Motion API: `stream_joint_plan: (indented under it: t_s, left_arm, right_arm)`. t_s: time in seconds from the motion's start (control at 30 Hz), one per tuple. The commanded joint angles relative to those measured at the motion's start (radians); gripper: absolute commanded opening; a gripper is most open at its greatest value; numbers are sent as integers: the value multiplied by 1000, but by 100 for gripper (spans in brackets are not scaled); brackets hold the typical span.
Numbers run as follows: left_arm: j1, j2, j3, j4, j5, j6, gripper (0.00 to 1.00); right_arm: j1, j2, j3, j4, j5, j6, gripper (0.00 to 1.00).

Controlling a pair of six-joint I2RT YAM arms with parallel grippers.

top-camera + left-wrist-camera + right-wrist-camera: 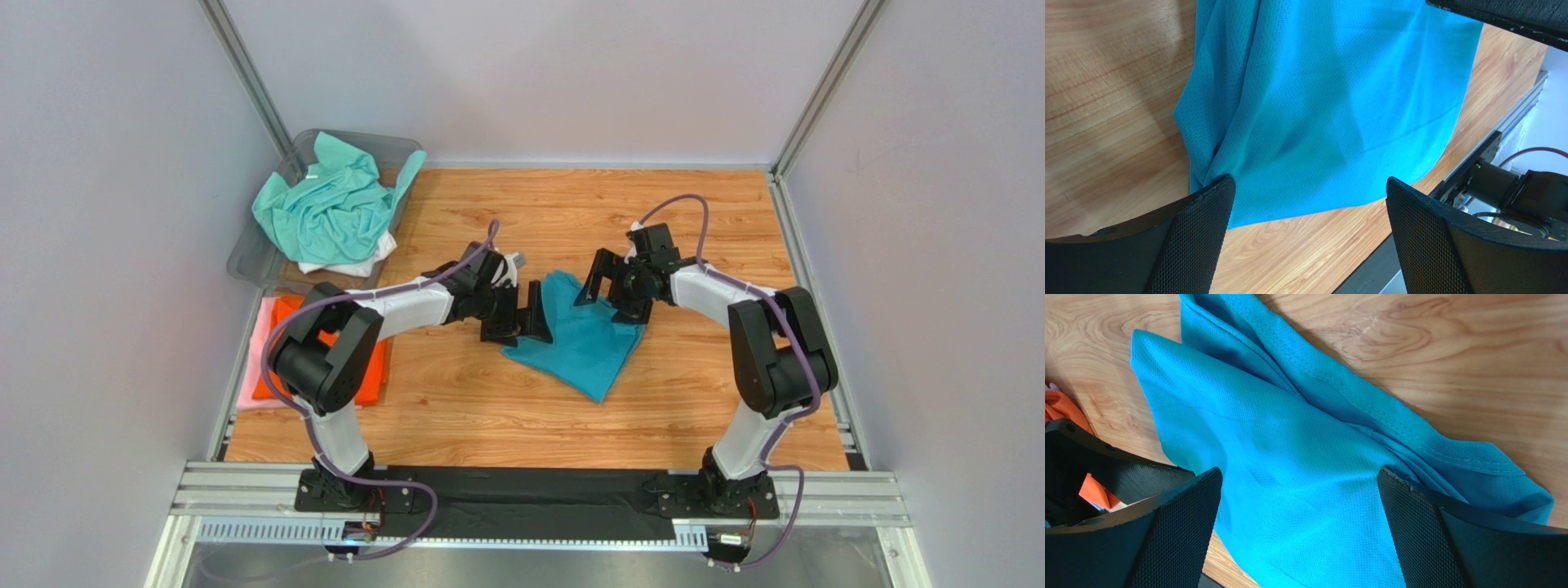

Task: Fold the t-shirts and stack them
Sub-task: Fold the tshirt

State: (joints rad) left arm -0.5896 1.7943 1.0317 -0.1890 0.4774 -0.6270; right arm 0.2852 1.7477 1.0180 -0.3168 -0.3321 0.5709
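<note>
The teal-blue t-shirt lies partly folded on the wooden table between my two grippers; it also shows in the left wrist view and in the right wrist view. My left gripper is open at the shirt's left edge, holding nothing. My right gripper is open just above the shirt's upper right part, jaws spread over the cloth. An orange t-shirt lies on a pale pink one at the left edge. A mint-green t-shirt and a white one fill the bin.
The clear grey plastic bin stands at the back left corner. Grey walls enclose the table on three sides. A metal rail with the arm bases runs along the near edge.
</note>
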Motion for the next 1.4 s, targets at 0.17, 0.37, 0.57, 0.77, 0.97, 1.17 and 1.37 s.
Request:
stream_joint_plan:
  t_s: [0.17, 0.37, 0.57, 0.77, 0.97, 1.17, 1.37]
  left_arm:
    - [-12, -12, -35, -23, -26, 35, 100]
    - [-87, -174, -94, -49, -94, -13, 100]
    - [-147, -381, -121, -119, -212, -36, 100]
    - [-145, -371, -44, -197, -372, 10, 100]
    - [-138, -136, 178, -169, -295, 79, 100]
    - [-112, 60, 336, -141, -226, 92, 100]
    - [-64, 178, 361, -113, -163, 52, 100]
  right_arm:
    - [-11, -2, 100, -109, 15, -219, 100]
    - [-11, -169, 151, -200, 13, -269, 100]
    - [-11, -398, 51, -234, -94, -192, 100]
    - [-11, -530, -172, -56, -275, -11, 100]
    - [-11, -487, -222, 33, -213, 9, 100]
    - [-27, -312, -162, 61, -164, -13, 100]
    - [-66, -188, -137, 62, -128, -48, 100]
